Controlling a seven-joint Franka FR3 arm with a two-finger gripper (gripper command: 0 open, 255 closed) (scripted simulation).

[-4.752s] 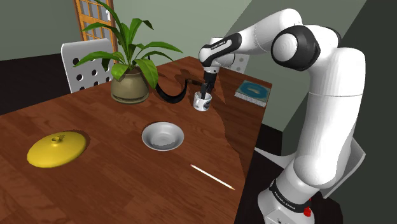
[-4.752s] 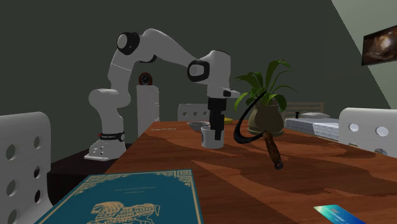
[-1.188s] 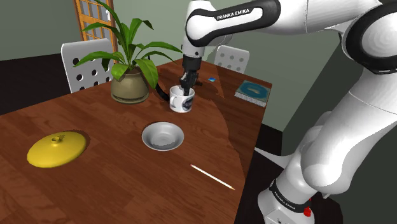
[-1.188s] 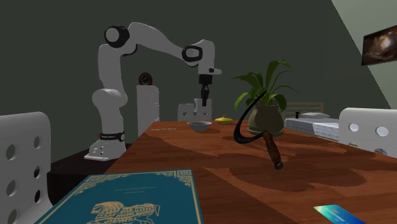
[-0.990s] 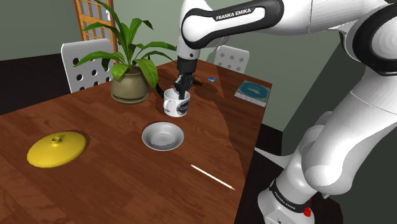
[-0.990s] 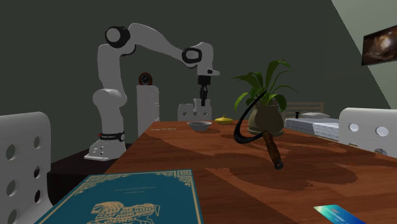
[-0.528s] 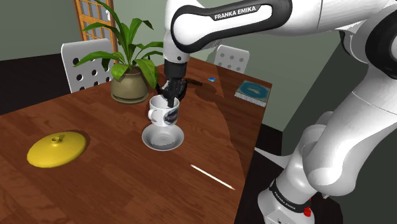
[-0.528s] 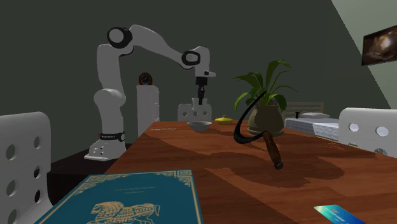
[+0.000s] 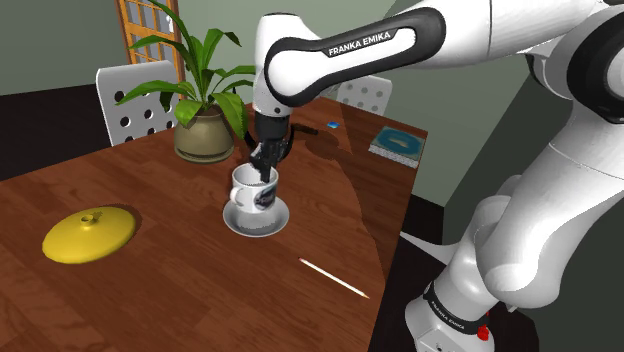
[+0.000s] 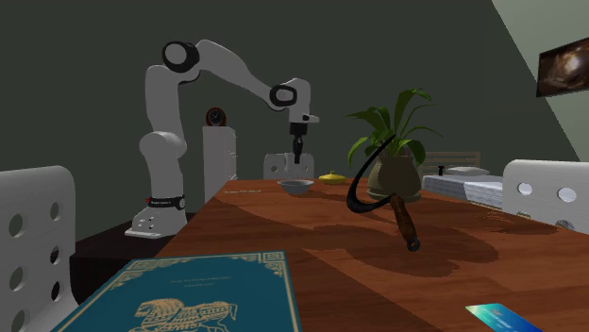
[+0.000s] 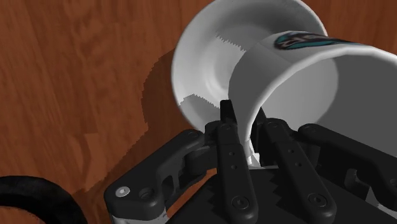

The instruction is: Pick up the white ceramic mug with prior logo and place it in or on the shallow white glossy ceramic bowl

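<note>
Clearance between the white mug [image 9: 256, 190] and the shallow white bowl [image 9: 240, 224] is what your next move turns on. The mug hangs directly below the black gripper [image 9: 266, 165] and directly over the bowl's middle, with its long axis close to upright and its mouth facing up. Its base is still at about the height of the bowl's rim or above it, though you cannot tell from the shoulder view exactly how high it is.

From the wrist view, the gripper [image 11: 245, 121] is clamped on the mug's wall. One of the fingers [image 11: 227, 137] is outside the mug and the other is inside its mouth, so you are holding it by the rim rather than by the handle.

Both pieces look smooth and glossy, like glazed ceramic. The mug is a straight-sided cylinder with a dark logo facing away from the potted plant [image 9: 205, 130], and the bowl is wide with a gently curved well. Expect hard, slick surfaces that could slide on release.

The bowl rests on a dark wooden table [image 9: 150, 290], and the plant stands beyond it.
</note>
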